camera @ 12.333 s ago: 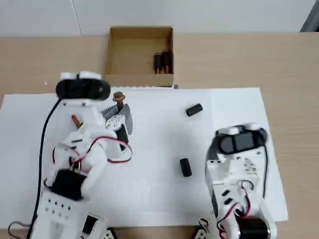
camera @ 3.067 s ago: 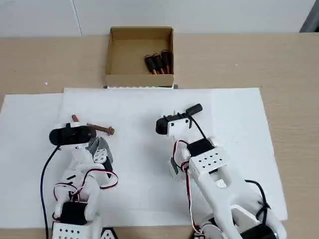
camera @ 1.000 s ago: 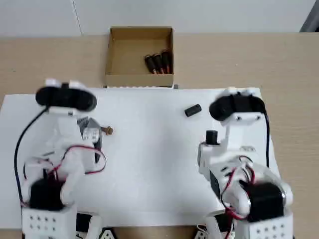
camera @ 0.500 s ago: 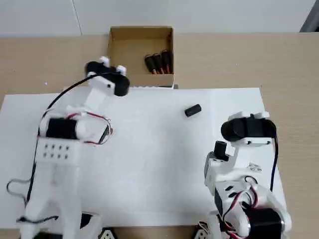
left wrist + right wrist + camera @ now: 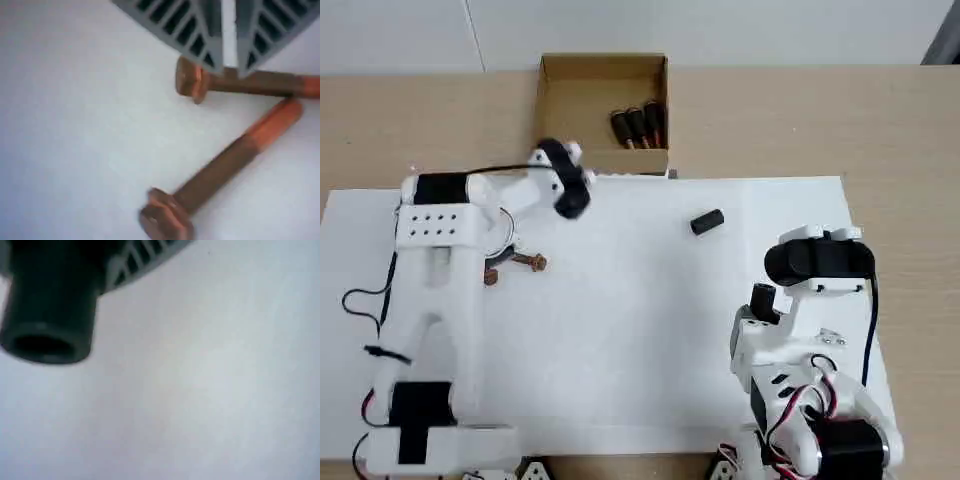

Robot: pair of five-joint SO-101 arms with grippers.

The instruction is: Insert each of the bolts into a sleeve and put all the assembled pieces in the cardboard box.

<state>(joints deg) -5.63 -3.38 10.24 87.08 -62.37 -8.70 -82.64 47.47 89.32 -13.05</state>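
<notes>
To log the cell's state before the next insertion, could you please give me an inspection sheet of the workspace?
Surface: white sheet on a wooden table.
Job's things: bolt and second bolt lie on the sheet; loose sleeve on the sheet; three assembled pieces in the box.
Clutter: nothing seen.
Grippers: left gripper over the bolt; right gripper shut on a held sleeve.
Cables: black cables hang off both arms.
Surroundings: pale wall behind the table.

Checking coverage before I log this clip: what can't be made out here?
High view: the white left arm covers parts of the two copper-coloured metal bolts.
Left wrist view: the frame edge cuts off one bolt's far end.
Right wrist view: the black cylindrical sleeve is blurred.
</notes>
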